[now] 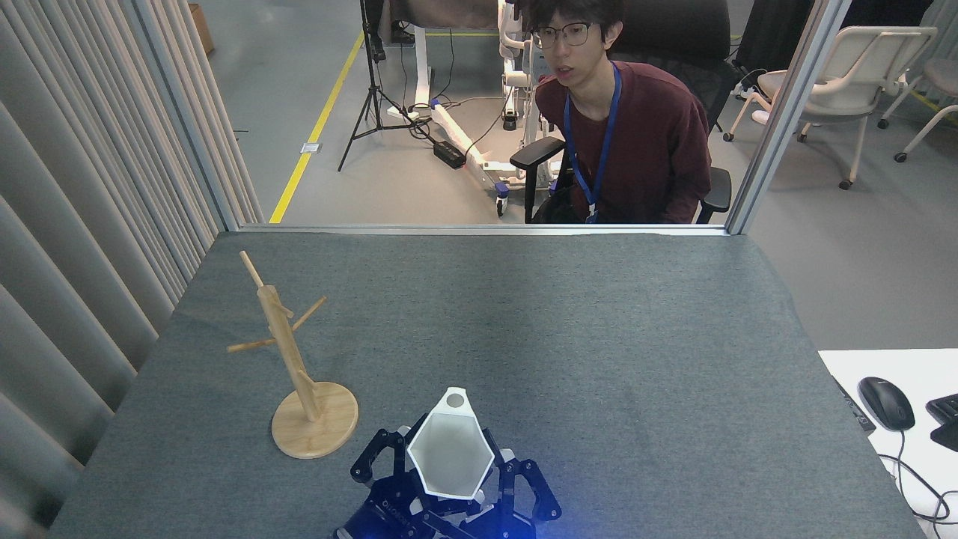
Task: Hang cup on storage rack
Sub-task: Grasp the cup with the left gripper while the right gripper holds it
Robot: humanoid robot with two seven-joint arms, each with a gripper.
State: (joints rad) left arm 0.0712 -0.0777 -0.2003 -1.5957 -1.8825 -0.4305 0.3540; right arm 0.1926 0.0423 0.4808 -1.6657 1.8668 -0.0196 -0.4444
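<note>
Head view: pincer (451,479) clamping cup (449,457)

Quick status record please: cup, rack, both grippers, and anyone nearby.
cup: white faceted cup, mouth facing the head camera, handle loop on its far side
left gripper: left gripper closed on the cup, fingers on both sides
right gripper: in view, at the cup
rack: storage rack upright on the grey table, to the left of the cup, pegs bare
cup to rack: apart, not yet hung
person: person seated beyond the table's far edge

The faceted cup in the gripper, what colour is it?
White matte faceted cup, plain and unpatterned; head view.
</note>
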